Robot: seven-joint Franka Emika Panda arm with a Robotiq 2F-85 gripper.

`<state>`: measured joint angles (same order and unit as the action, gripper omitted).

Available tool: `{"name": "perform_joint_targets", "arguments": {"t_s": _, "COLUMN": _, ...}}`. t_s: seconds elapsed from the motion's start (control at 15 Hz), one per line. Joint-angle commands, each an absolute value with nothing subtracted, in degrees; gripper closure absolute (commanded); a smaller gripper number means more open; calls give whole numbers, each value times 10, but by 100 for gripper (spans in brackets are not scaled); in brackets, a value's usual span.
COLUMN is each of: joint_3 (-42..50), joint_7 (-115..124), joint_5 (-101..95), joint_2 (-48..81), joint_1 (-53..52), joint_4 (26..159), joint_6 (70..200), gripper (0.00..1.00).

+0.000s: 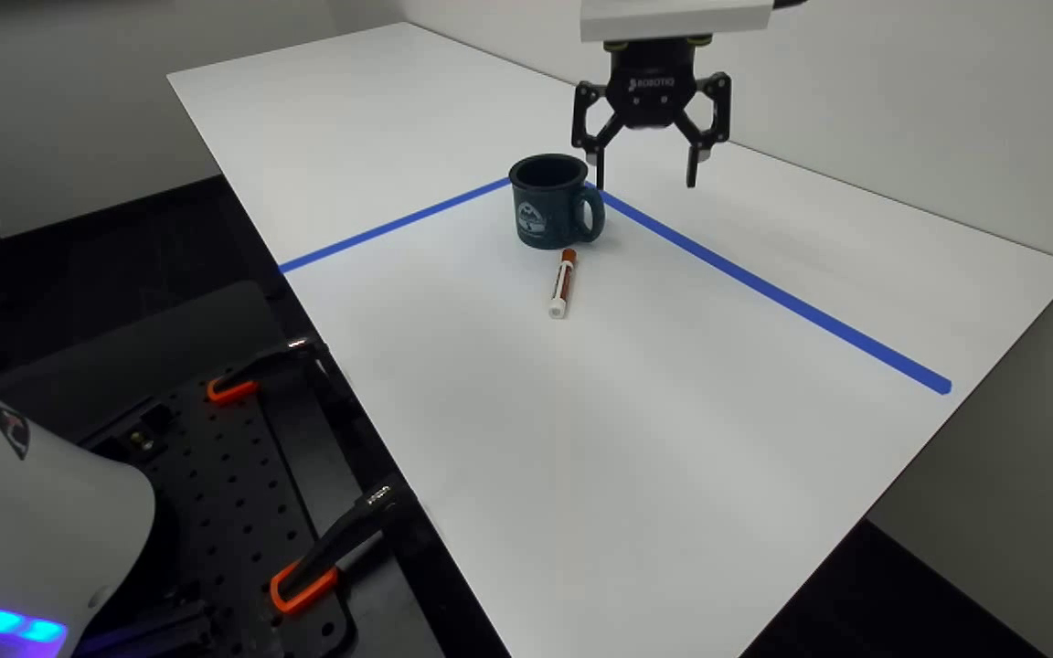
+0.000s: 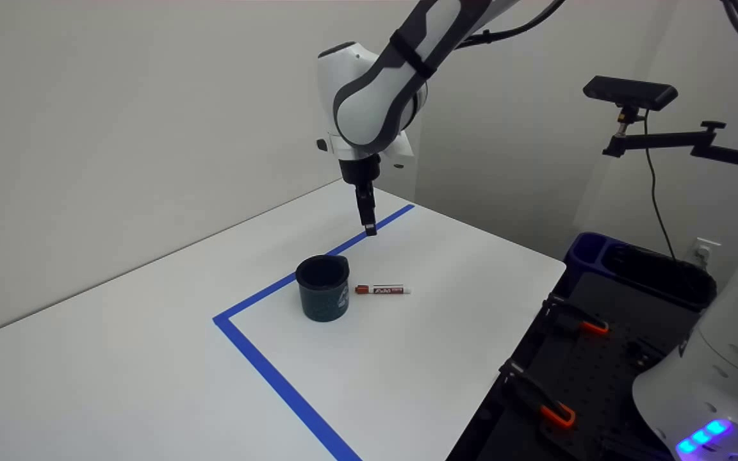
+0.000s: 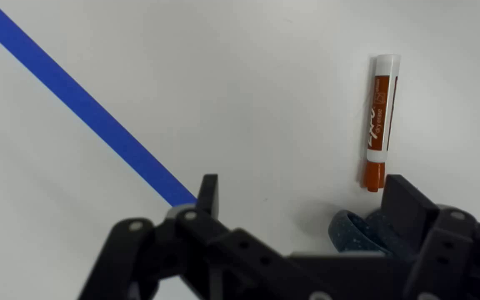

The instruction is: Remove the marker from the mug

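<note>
Black two-fingered gripper (image 1: 645, 185) hovering, jaws apart, I see the slender white-and-rust cylindrical marker (image 2: 382, 290) lying flat just beside the speckled dark-teal mug (image 2: 323, 299), long axis aimed at it, rust end nearest.

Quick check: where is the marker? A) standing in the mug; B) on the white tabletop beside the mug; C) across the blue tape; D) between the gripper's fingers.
B: in both exterior views the marker lies on the white tabletop, outside the mug.
</note>
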<state>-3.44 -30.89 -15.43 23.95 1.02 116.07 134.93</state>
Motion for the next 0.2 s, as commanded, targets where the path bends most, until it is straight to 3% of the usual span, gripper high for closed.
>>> {"name": "perform_joint_targets", "arguments": {"t_s": 0.0, "joint_3": -36, "joint_7": -293, "joint_5": -173, "joint_2": 179, "joint_1": -6, "joint_4": 1184, "joint_6": 1306, "gripper": 0}}
{"name": "perform_joint_targets", "arguments": {"t_s": 0.13, "joint_3": -37, "joint_7": -292, "joint_5": -175, "joint_2": 165, "joint_1": -11, "joint_4": 1187, "joint_6": 1294, "gripper": 0}}
